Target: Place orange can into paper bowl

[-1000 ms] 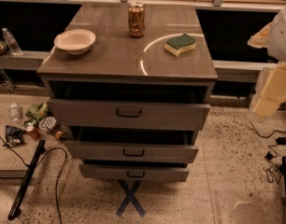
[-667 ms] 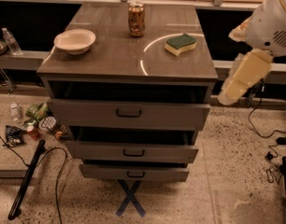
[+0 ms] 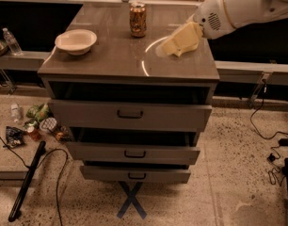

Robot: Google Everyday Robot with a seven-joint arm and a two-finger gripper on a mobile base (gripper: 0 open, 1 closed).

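One orange can (image 3: 138, 19) and one paper bowl (image 3: 76, 41) stood apart on the three-drawer cabinet (image 3: 116, 60). One gripper (image 3: 179, 41) hovered right of the can; whether it was spread or pressed together I could not tell.

A grey three-drawer cabinet (image 3: 111, 62) has an orange can (image 3: 138, 19) upright at the back of its top, a paper bowl (image 3: 76, 41) well apart near the left edge, and the robot's cream gripper (image 3: 175, 44) over the right side.
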